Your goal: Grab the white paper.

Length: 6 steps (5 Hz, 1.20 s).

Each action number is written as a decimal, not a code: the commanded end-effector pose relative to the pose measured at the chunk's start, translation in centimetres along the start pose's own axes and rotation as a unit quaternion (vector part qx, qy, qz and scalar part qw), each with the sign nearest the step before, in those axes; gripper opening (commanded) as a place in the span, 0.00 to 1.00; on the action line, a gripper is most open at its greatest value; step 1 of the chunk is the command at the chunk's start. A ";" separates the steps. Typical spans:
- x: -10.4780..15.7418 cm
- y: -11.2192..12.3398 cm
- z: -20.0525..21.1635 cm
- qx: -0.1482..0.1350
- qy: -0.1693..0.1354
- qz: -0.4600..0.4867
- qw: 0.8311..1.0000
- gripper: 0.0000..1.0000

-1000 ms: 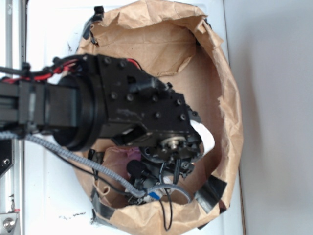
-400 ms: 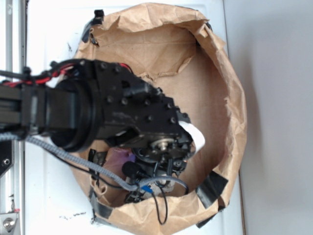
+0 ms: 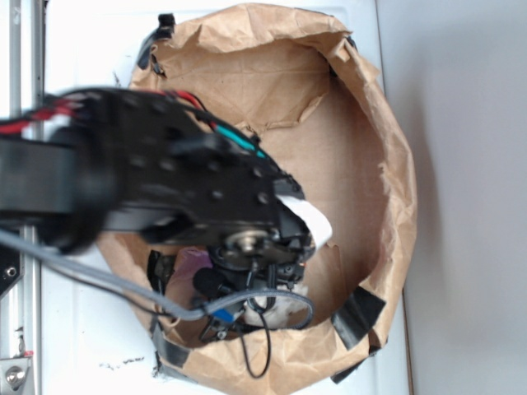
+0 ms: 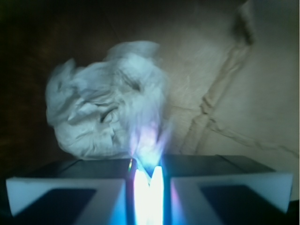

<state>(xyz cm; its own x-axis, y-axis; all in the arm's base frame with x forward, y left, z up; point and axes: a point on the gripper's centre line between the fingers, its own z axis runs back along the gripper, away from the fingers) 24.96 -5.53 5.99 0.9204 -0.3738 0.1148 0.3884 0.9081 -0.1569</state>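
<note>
Gripper nearly closed, only a thin bright slit between the jaws, nothing held. White paper lies just ahead of the gripper, slightly left, on the brown sheet. Risk: descending this narrow, the jaws would likely push the ball aside rather than straddle it.

Blurred black arm over brown paper-lined basin; white paper peeking beneath.

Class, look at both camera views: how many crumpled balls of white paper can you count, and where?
1. The white paper lies on the brown paper sheet, just ahead of the gripper. In the exterior view the arm covers most of the sheet, so another could be hidden.
</note>
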 end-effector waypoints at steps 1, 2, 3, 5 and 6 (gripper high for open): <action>-0.7 2.8 10.8 -0.024 -0.108 0.033 0.993 0.00; -1.0 3.3 11.8 -0.036 -0.095 0.037 0.994 0.20; -0.6 2.7 9.4 -0.022 -0.070 0.019 0.997 1.00; 2.1 1.4 4.1 -0.029 -0.048 -0.026 0.998 1.00; 3.2 0.2 1.4 -0.047 -0.020 -0.036 0.998 1.00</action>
<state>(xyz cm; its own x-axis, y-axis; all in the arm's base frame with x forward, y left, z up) 27.61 -5.73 5.90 0.9054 -0.4100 0.1100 0.4244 0.8670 -0.2612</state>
